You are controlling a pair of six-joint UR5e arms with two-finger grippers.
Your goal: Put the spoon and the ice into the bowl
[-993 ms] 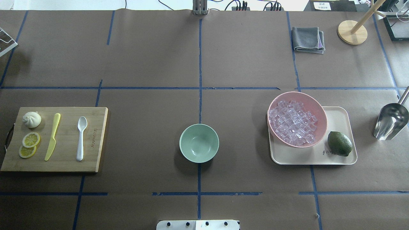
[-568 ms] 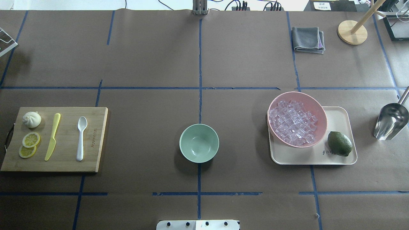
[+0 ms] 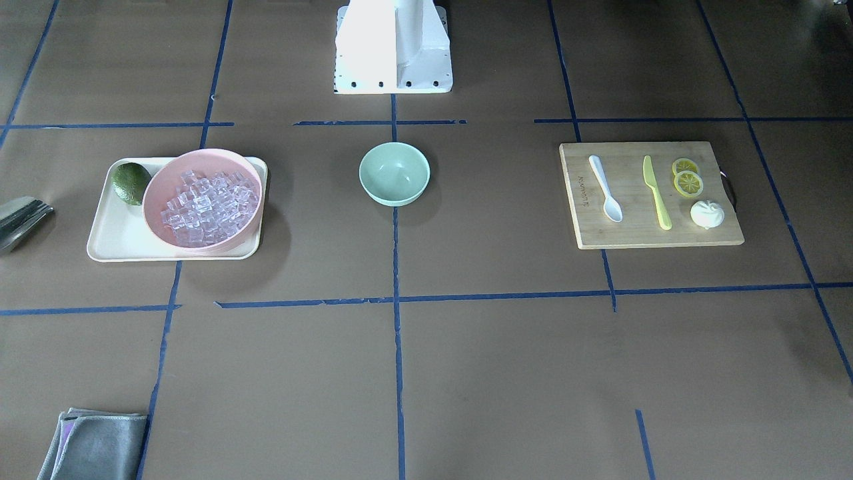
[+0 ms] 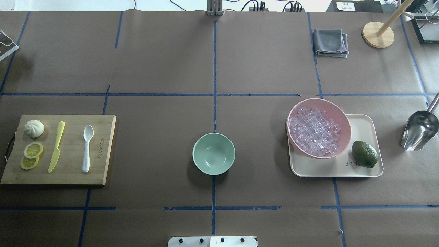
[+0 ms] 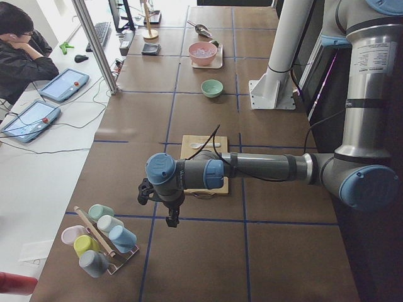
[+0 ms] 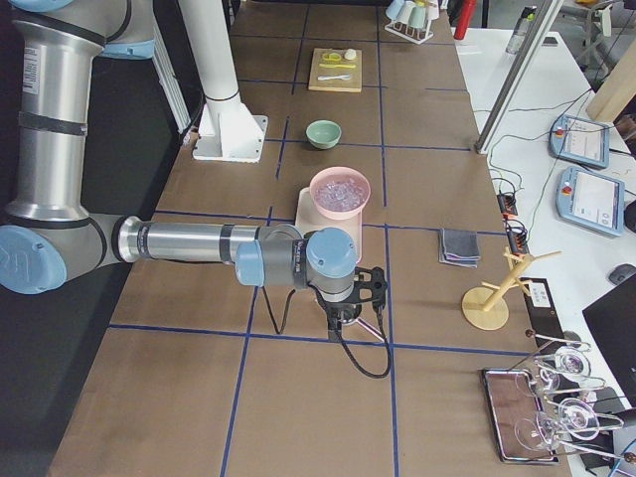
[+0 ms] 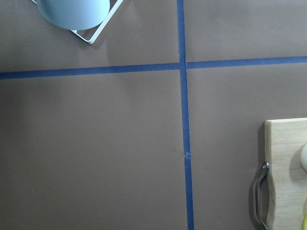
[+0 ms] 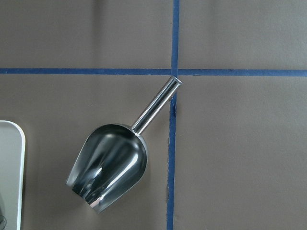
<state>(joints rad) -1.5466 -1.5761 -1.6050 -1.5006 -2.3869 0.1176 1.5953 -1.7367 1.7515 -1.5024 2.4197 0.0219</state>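
Observation:
The white spoon (image 4: 87, 147) lies on a bamboo cutting board (image 4: 103, 151) at the left, scoop away from me. The mint-green bowl (image 4: 213, 153) stands empty at the table's middle. The ice (image 4: 313, 132) is a heap of clear cubes in a pink bowl (image 4: 339, 113) on a cream tray (image 4: 363, 123) at the right. My left gripper (image 5: 170, 220) hangs above the table past the board's handle end. My right gripper (image 6: 343, 320) hangs above a steel scoop (image 8: 110, 165). Both are open.
A yellow-green knife (image 4: 56, 146), a white bun (image 4: 34, 128) and lemon slices (image 4: 33, 150) share the board. A lime (image 4: 364, 154) lies on the tray. A grey cloth (image 4: 331, 42) and wooden stand (image 4: 378, 34) are far right. A cup rack (image 5: 97, 239) is beyond the board.

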